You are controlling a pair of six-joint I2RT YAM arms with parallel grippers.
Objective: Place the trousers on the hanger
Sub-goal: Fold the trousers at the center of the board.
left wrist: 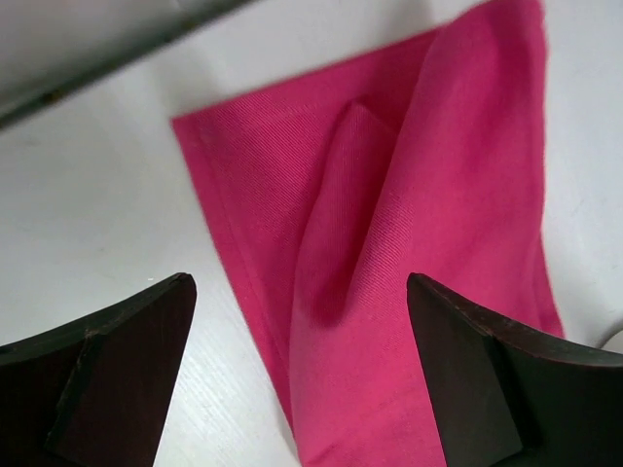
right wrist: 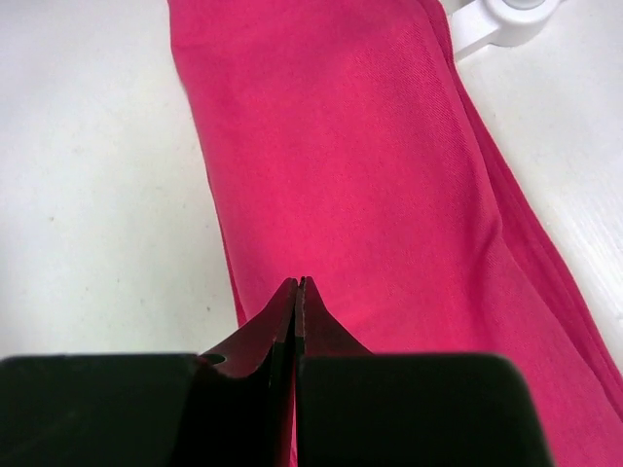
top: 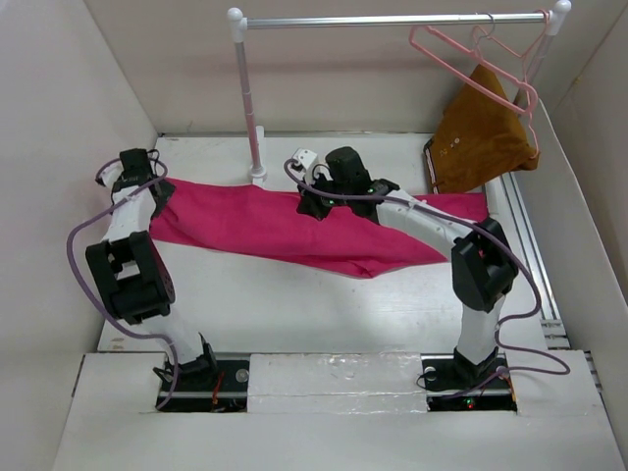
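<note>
The trousers (top: 265, 221) lie flat across the table (top: 324, 304), left to right, well apart from the hanger (top: 461, 67), which hangs on the silver rail (top: 392, 20) at far right. The left gripper (left wrist: 300, 292) is spread wide above the garment's left end. The right gripper (right wrist: 297, 292) has its fingers pressed together at mid-length, and they pinch no cloth.

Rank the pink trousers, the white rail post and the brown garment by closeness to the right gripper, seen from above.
1. Trousers, directly beneath the right gripper.
2. Rail post, just to its left.
3. Brown garment, hanging at far right.
</note>
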